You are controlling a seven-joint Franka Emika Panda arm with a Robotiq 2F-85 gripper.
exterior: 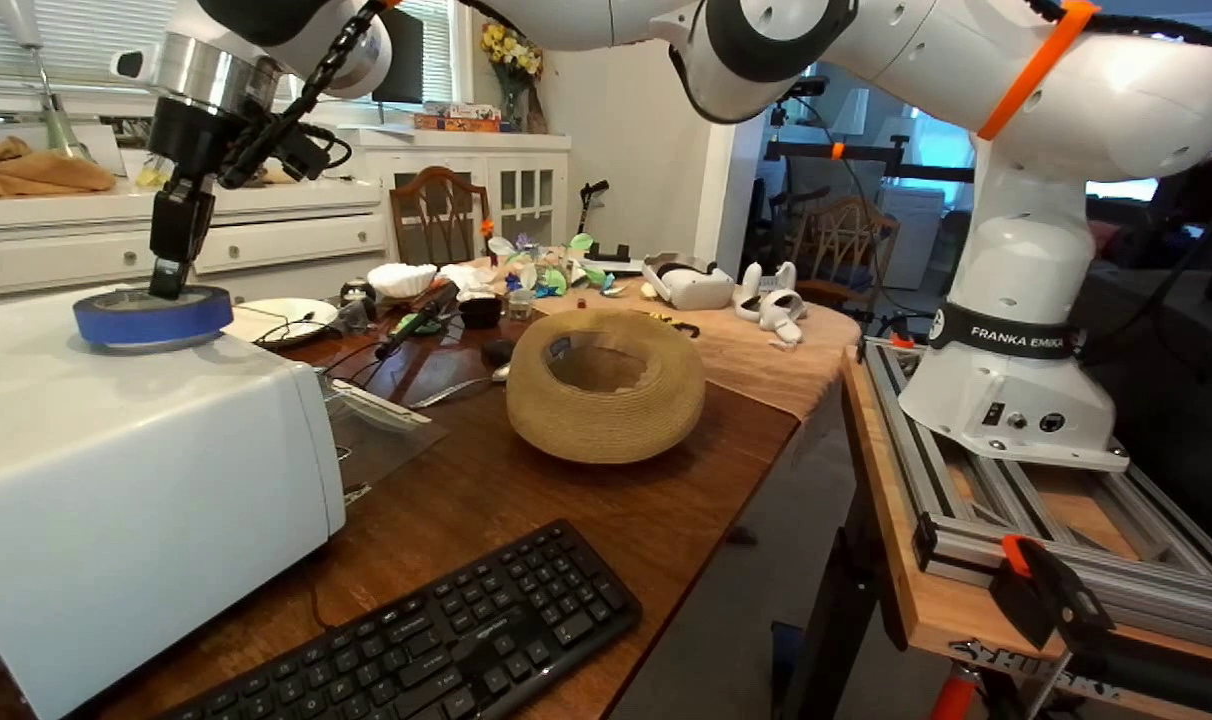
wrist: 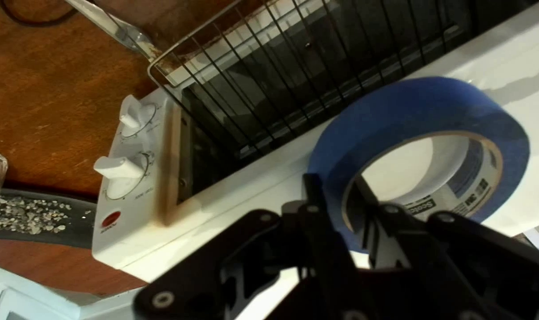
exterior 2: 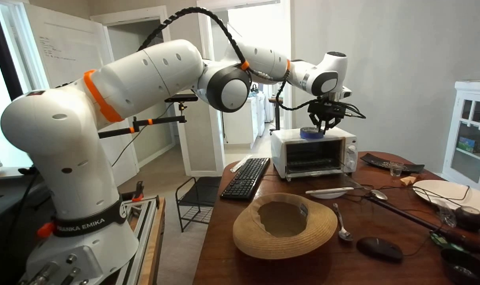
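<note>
A roll of blue tape (wrist: pixel 398 106) lies on the white toaster oven's top, near its front edge in the wrist view; both exterior views show it too. My gripper (wrist: pixel 337 178) straddles the near part of the ring. One finger (wrist: pixel 315 191) presses at the outer blue side, while the opposite one reaches into the hole against the inner wall. The jaws look closed on the ring's wall, though dark blur hides the exact contact. In an exterior view the gripper (exterior: pixel 169 283) points down into the tape roll (exterior: pixel 154 322). The toaster oven (exterior: pixel 156 500) bears the roll.
A straw hat (exterior 2: pixel 279 245) lies brim up on the wooden table, with a black keyboard (exterior 2: pixel 246 178) beside it. A spoon (exterior 2: pixel 342 225), a mouse (exterior 2: pixel 380 249) and a white plate (exterior 2: pixel 454 188) stand around. Oven knobs (wrist: pixel 120 171) and a wire rack (wrist: pixel 251 40) are at the oven's front.
</note>
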